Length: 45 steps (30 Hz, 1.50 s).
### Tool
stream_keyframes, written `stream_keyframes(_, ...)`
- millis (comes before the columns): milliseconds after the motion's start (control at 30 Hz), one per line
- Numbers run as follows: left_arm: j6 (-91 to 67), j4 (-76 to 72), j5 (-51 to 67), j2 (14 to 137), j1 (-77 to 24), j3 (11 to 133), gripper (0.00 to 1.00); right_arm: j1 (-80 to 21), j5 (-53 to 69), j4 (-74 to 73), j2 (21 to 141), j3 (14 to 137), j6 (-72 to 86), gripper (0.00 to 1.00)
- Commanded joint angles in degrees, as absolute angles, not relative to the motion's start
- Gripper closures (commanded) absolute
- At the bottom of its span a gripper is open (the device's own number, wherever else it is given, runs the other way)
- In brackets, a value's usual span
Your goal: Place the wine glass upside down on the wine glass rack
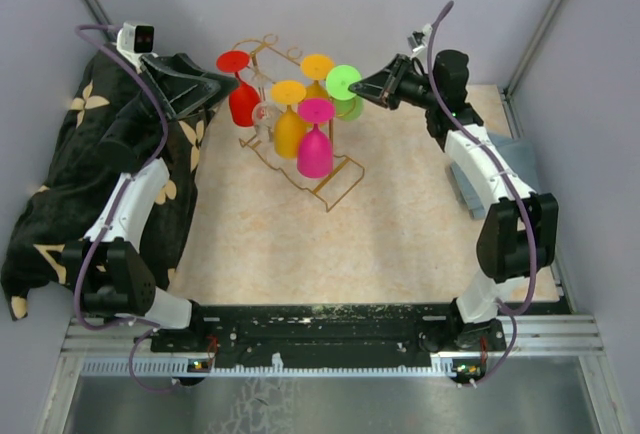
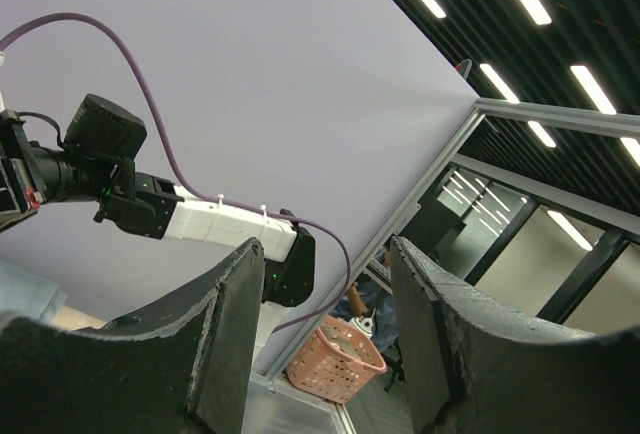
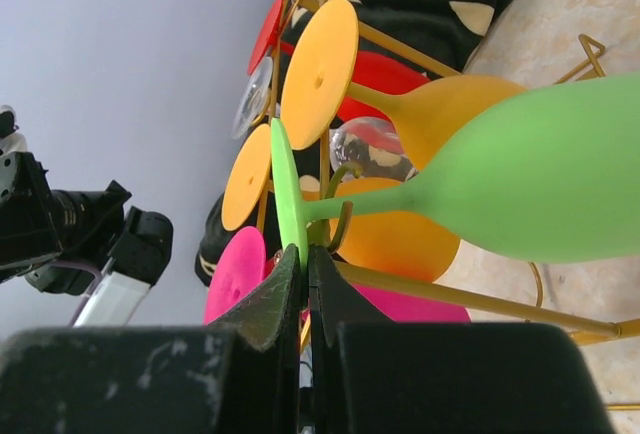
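Observation:
The gold wire wine glass rack (image 1: 327,190) stands at the back middle of the table. Upside down on it hang a red (image 1: 243,102), a clear (image 1: 263,114), two orange (image 1: 289,130) and a pink glass (image 1: 314,151). The green wine glass (image 1: 344,84) hangs upside down at the rack's right end, its stem in a gold loop. My right gripper (image 1: 366,83) is shut on the edge of its round foot (image 3: 288,189), with the green bowl (image 3: 550,179) beyond. My left gripper (image 1: 222,85) is open and empty beside the red glass, and in its wrist view (image 2: 325,254) it points up at the wall.
A black cloth with gold flowers (image 1: 60,184) lies heaped along the table's left side under the left arm. A grey-blue flat object (image 1: 468,192) lies at the right edge by the right arm. Grey walls close the back and sides.

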<state>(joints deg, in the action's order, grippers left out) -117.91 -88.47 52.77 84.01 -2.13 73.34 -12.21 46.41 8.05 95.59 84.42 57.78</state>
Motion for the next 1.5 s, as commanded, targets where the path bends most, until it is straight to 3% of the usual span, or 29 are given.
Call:
stream_keyframes(0, -118.03, -102.22, 53.35, 83.06, -2.02, 73.32, 0.41, -12.65, 47.11, 8.55, 96.29, 87.63, 57.81, 0.99)
stream_keyframes(133, -118.03, -102.35, 53.35, 83.1, -1.96, 73.13, 0.41, -12.53, 47.2, 8.35, 95.7, 87.62, 57.73, 0.85)
stream_keyframes(533, -117.56, -102.18, 54.39, 83.24, -2.02, 73.2, 0.4, -10.35, 48.13, 11.86, 89.12, 82.45, 60.31, 0.66)
stream_keyframes(967, -116.74, -101.38, 56.08, 83.64, -1.99, 73.51, 0.4, -9.42, 47.86, 10.39, 82.27, 76.93, 58.82, 0.62)
stream_keyframes(1300, -98.56, -79.59, 64.46, 79.36, -1.93, 70.13, 0.39, -7.87, 42.04, -0.91, 73.31, 74.15, 48.07, 0.44)
stream_keyframes(1400, -87.16, -64.9, 66.33, 76.52, -1.95, 70.5, 0.34, -7.75, 39.43, -4.35, 71.12, 74.33, 45.2, 0.36)
stream_keyframes(1433, -83.13, -59.92, 66.77, 75.54, -1.97, 71.18, 0.28, -7.71, 37.89, -5.6, 70.44, 74.4, 44.53, 0.26)
stream_keyframes(1467, -78.51, -54.19, 66.94, 74.62, -1.95, 71.96, 0.23, -7.7, 37.08, -6.53, 69.9, 74.5, 43.88, 0.23)
